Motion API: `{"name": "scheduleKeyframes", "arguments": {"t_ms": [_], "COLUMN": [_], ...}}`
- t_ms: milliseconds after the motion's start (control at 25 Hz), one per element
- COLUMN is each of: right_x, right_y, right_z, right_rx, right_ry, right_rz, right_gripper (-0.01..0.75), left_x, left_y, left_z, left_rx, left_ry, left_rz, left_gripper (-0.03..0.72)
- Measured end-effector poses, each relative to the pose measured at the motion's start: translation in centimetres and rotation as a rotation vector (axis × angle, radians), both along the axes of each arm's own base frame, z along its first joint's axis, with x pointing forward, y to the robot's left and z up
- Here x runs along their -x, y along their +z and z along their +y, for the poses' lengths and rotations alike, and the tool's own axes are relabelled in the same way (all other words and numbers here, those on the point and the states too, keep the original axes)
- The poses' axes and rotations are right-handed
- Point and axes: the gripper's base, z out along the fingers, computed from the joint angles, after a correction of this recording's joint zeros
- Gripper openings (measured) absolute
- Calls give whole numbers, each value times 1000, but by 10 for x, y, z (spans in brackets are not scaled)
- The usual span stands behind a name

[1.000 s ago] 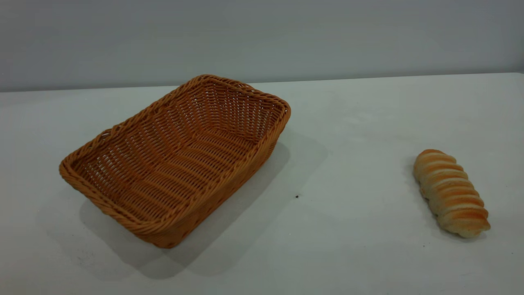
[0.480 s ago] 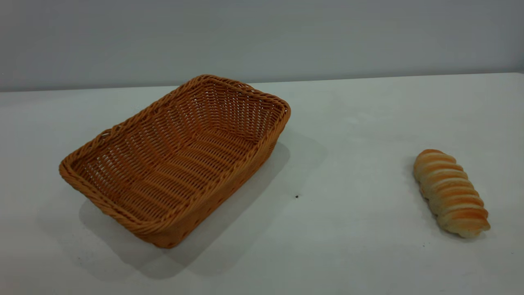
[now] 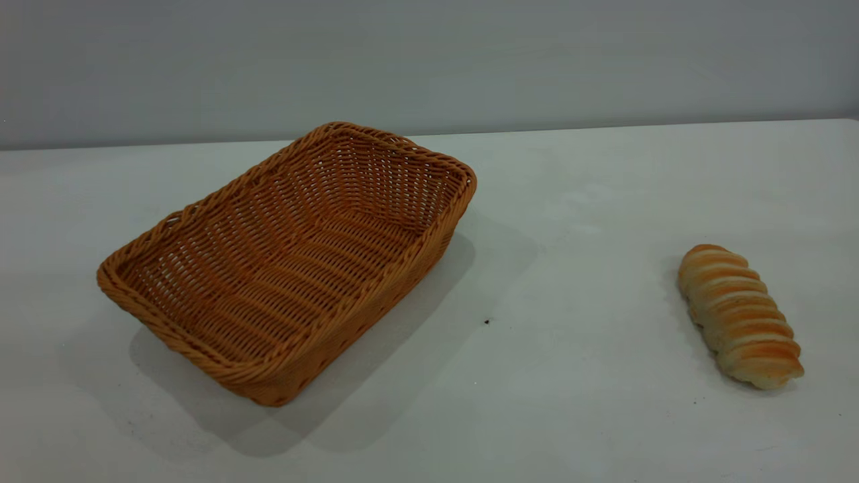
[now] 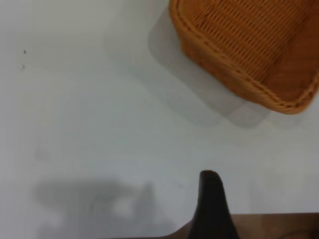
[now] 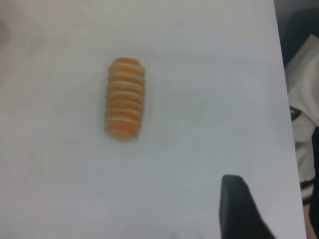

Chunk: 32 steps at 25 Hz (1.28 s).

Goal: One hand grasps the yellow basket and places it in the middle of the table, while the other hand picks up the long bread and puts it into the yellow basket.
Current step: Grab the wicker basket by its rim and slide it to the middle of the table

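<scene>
The yellow basket (image 3: 228, 372), a large orange-brown wicker tray, stands empty on the left half of the white table (image 3: 577, 389), set at an angle. The long bread (image 3: 738, 315), ridged golden and cream, lies flat near the right side, well apart from the basket. No arm shows in the exterior view. In the left wrist view a black part of my left gripper (image 4: 212, 209) hovers near the table's edge, away from a corner of the basket (image 4: 279, 97). In the right wrist view my right gripper (image 5: 239, 211) hangs above bare table, some way from the bread (image 5: 125, 97).
A small dark speck (image 3: 486, 322) marks the table between basket and bread. The table's back edge meets a grey wall (image 3: 429, 60). In the right wrist view the table edge (image 5: 289, 124) runs close by, with dark and white objects beyond it.
</scene>
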Motion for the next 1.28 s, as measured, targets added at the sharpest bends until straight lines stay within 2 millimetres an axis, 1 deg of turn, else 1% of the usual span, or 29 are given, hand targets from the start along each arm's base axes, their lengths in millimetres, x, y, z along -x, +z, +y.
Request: {"name": "scheduleKeyframes", "arguments": {"t_ms": [160,360,480,560,760,960,1120,1280], "right_x": [-34,-71,-86,-94,-103,-105,-106,-106], "right_y": [2,-18,-28,-33,-37,-37,-37,-37], "right_z": [7,15,19,20,25,27,27,29], "right_rx": [15,25,26,22,-7,-33,-40,-51], "right_ry": [-2,-12,-18,-22,-17,-12,-11,-5], "right_rz": [81,220,277,293,289,277,272,268], "right_gripper": [384,384,384,384,384,384,384,384], "left_x": [-35,-82,-103,-114,-134,-153,-170,-186], "left_y": [-4,-8,-17,-28,-60,-95,-113,-124], "left_z": [-2,-8,-11,-12,-13,-12,-14,-17], "left_rx": [27,100,145,172,206,206,231,265], "left_ry": [13,47,75,106,190,253,286,312], "left_rz": [81,149,195,240,340,435,485,512], "left_gripper": [594,594,594,594,594,594,594,594]}}
